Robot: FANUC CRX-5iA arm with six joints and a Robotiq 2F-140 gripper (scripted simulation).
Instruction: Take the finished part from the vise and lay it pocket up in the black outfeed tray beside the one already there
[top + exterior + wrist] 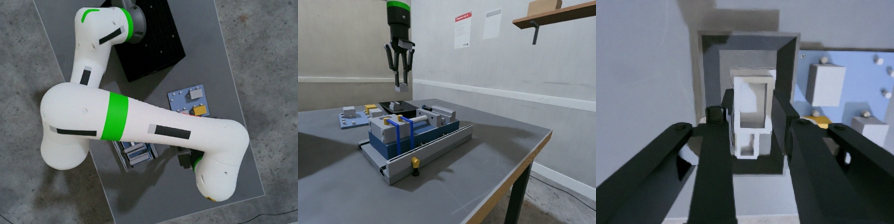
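My gripper [401, 83] is shut on the finished part [401, 88], a grey block with a pocket, and holds it high above the table. In the wrist view the part [751, 100] sits between my fingers, directly over the black outfeed tray [716, 65]. Another pocketed part [747, 146] lies in the tray below it, and also shows in the side view [395, 105] inside the tray [401, 109]. The vise [413, 128] stands in front with its jaw gap empty. In the overhead view the arm hides the tray.
A blue fixture plate [353, 118] lies left of the tray with two grey plain blocks [349, 111] [375, 112] and a yellow block [370, 108], all upright. It also shows in the overhead view [188, 100]. The arm's black base plate [151, 38] is at the back.
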